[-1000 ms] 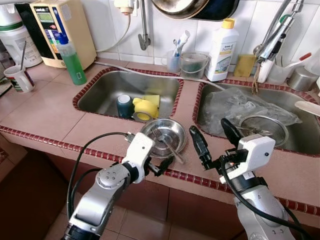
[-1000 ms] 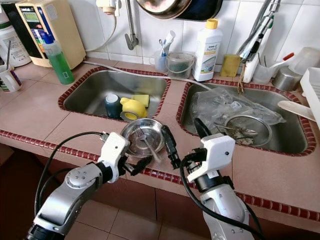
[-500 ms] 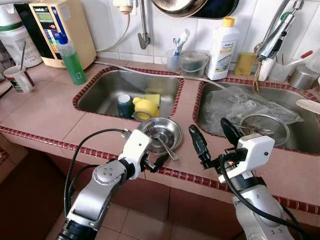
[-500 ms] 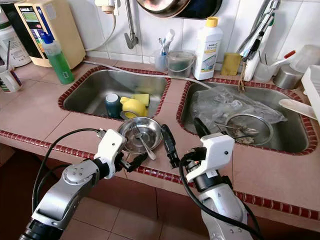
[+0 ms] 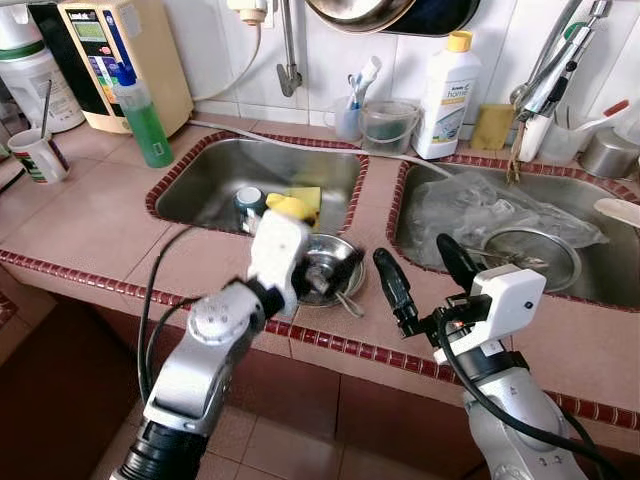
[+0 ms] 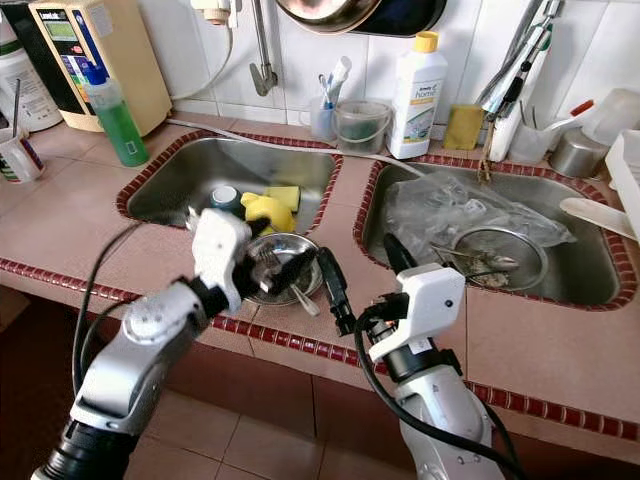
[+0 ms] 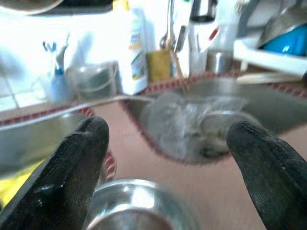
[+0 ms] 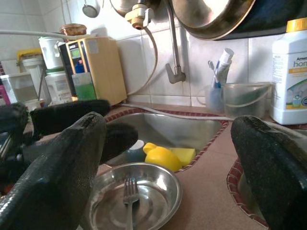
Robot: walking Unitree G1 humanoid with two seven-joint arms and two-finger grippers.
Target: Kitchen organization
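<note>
A steel bowl (image 5: 334, 252) with a fork (image 8: 129, 190) in it sits on the tiled counter between the two sinks, close to the front edge. The fork's handle (image 6: 305, 300) sticks out over the rim toward me. My left gripper (image 5: 334, 274) is open and low over the bowl, its fingers (image 7: 67, 177) spread above the rim. My right gripper (image 5: 421, 279) hangs open just right of the bowl, over the counter, holding nothing; its fingers (image 8: 57, 177) frame the bowl.
The left sink (image 5: 205, 185) holds a yellow cup (image 8: 160, 156), a dark cup and a sponge. A crumpled plastic bag (image 5: 480, 210) and a strainer lie in the right sink. A green bottle (image 5: 143, 118), white detergent bottle (image 5: 446, 98) and mug (image 5: 32, 155) stand on the counter.
My left arm has risen from just above the counter and its gripper has come over the bowl. The right gripper has hardly moved.
</note>
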